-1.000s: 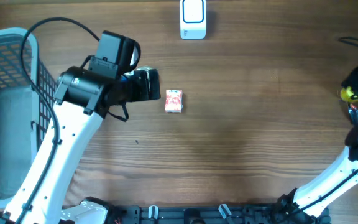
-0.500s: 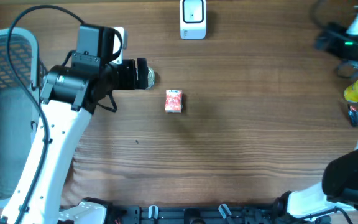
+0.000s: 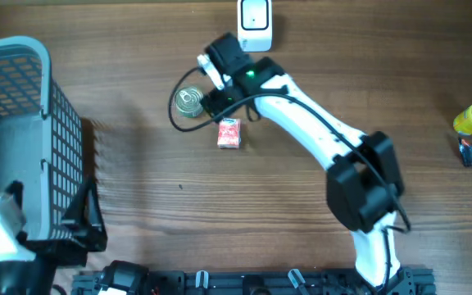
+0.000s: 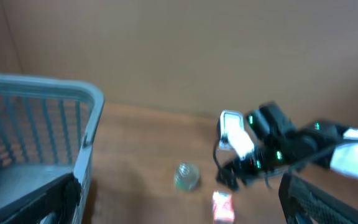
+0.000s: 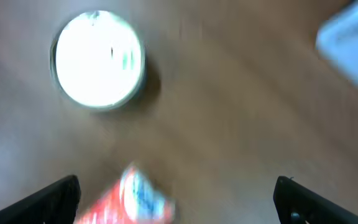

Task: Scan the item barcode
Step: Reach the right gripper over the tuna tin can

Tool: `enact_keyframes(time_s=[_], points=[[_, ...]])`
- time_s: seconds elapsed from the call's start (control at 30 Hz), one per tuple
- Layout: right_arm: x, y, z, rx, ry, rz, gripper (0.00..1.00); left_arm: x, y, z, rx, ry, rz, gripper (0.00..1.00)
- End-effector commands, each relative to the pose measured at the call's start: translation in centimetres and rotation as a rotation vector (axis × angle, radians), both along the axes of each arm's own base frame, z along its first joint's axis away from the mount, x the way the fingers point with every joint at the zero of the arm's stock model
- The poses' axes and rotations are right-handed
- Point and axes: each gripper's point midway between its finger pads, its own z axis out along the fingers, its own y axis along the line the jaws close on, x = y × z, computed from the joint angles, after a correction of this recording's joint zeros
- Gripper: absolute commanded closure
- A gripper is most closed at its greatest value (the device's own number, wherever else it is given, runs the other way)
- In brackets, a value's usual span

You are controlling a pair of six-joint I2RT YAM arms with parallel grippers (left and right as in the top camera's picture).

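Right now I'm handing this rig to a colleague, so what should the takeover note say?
Left gripper: open, empty, high beside the pale blue plastic basket.
Right gripper: open, empty, hovering near the small red-and-white packet and the round silver metal can.
White box-shaped scanner: at the far table edge, beyond both items.
Done: nothing is held, and both items lie on the table.
Left: grasp an item and present its barcode to the scanner.
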Motion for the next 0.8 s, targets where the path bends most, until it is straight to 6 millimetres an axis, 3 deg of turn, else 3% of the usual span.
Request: enact_keyframes(time_s=[0.0,0.17,0.3,0.4,0.53,0.63,0.77], points=[[2.7,2.5,1.0,0.100,-0.075,0.030,0.00,1.1,0.4,-1.3,0.020,0.073,0.044,0.00],[1.6,7.5,-0.3,0.269,-0.020,0.104,0.00,2.1,1.2,-2.7,0.057,0.147,0.099,0.00],[1.1,10.9,-2.4,0.284,-0.061,0.126,0.00,3.4,1.7,-5.6,0.058,0.232,0.164,0.00],[2.4,10.9,-3.4,0.242,-0.130,0.083,0.00,3.9,1.9,-7.2,0.075,0.274,0.180,0.00],[4.0,9.8,-6.1,0.187,-0.166,0.034,0.00,3.9,2.3,-7.4,0.087,0.278,0.204,0.00],[4.0,10.0,-8.2,0.176,-0.153,0.041,0.00,3.9,2.3,-7.4,0.087,0.278,0.204,0.00],[3.1,10.3,-9.1,0.193,-0.098,0.064,0.00,3.9,2.5,-7.3,0.091,0.277,0.214,0.00]])
